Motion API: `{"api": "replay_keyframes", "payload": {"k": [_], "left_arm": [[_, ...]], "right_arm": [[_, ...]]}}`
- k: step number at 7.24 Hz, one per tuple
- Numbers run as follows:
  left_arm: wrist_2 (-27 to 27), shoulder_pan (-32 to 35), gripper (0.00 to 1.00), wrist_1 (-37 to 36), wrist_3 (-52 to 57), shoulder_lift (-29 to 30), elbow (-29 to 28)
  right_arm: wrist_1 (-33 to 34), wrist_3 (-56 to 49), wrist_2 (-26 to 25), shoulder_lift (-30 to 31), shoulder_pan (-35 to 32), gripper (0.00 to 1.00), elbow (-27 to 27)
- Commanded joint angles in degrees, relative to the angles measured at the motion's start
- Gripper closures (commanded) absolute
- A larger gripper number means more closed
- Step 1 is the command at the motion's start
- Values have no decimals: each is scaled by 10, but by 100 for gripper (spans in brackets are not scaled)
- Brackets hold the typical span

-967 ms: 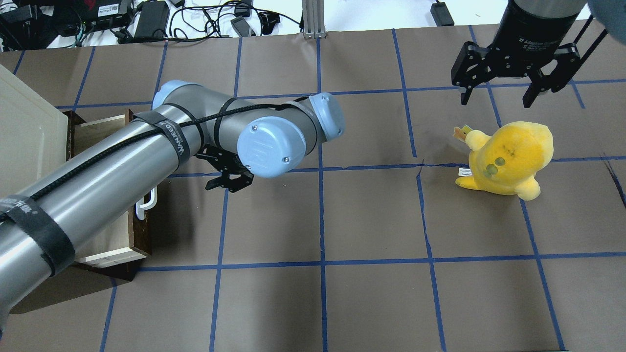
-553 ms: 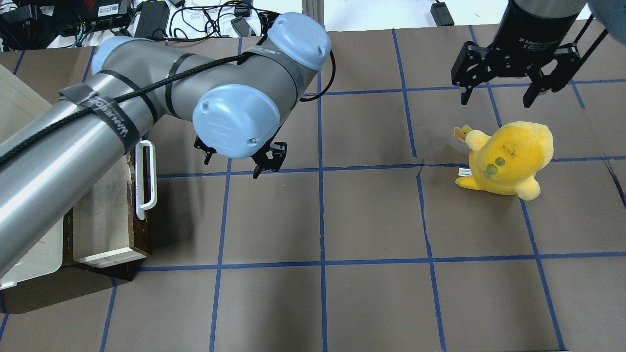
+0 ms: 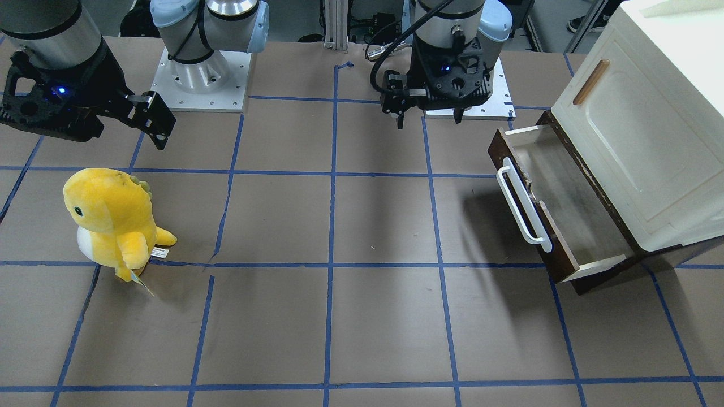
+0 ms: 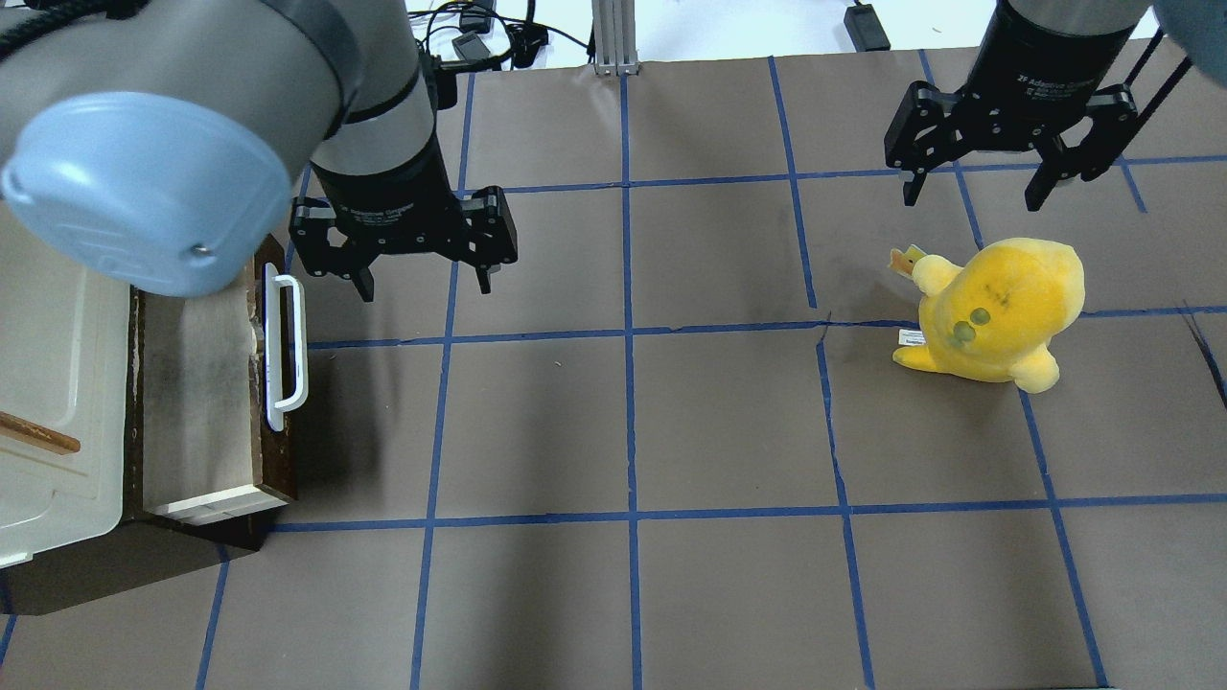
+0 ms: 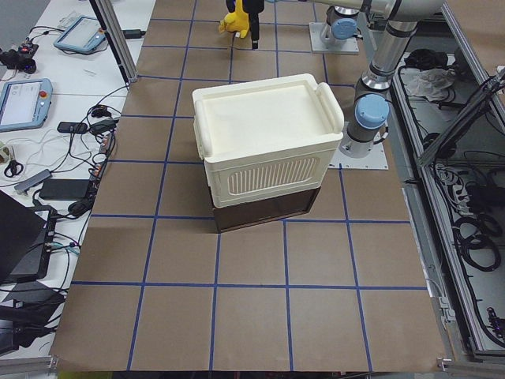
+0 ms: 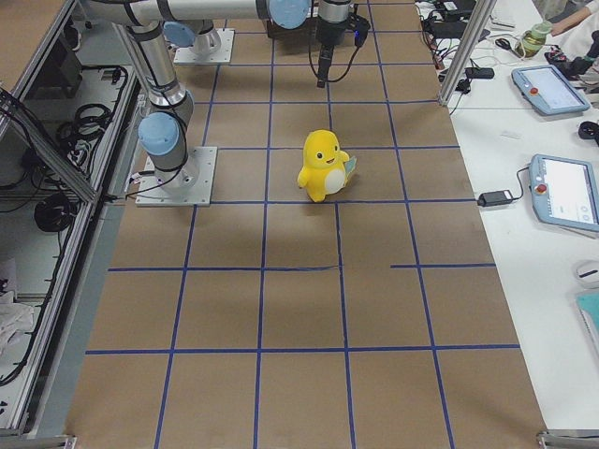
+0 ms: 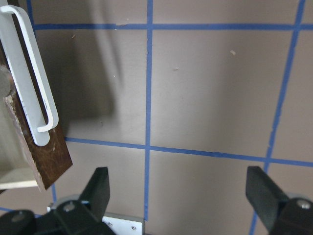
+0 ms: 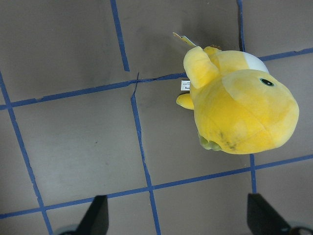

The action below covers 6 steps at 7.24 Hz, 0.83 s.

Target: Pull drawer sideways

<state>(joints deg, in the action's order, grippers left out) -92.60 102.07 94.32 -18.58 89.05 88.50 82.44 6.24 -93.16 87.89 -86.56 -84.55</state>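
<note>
The drawer (image 4: 196,402) stands pulled out of the cream cabinet (image 4: 48,383) at the table's left. It has a dark brown front, a greyish inside and a long white bar handle (image 4: 286,350). It also shows in the front-facing view (image 3: 565,209) with its handle (image 3: 523,206), and the handle shows in the left wrist view (image 7: 29,73). My left gripper (image 4: 425,285) is open and empty. It points down above the table, to the right of the handle's far end and clear of it. My right gripper (image 4: 971,198) is open and empty, high at the far right.
A yellow plush toy (image 4: 997,307) stands on the table at the right, just below my right gripper; the right wrist view shows it too (image 8: 239,107). The cabinet door carries a small wooden handle (image 3: 591,82). Cables and power bricks (image 4: 297,38) lie beyond the far edge.
My left arm has risen and swung back from in front of the drawer. Its gripper has turned to point straight down, further back. The drawer and the right arm have not moved.
</note>
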Motion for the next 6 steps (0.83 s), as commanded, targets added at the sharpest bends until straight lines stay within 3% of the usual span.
{"api": "replay_keyframes", "payload": {"k": [1,3,6], "left_arm": [[30,-46,0,2,45,-34,0],[58,-106,0,4,86,-47,-2],[55,-110,0,3,101,-47,1]], "right_arm": [[0,0,0,0,0,0,0],[0,0,0,0,0,0,0],[0,0,0,0,0,0,0]]}}
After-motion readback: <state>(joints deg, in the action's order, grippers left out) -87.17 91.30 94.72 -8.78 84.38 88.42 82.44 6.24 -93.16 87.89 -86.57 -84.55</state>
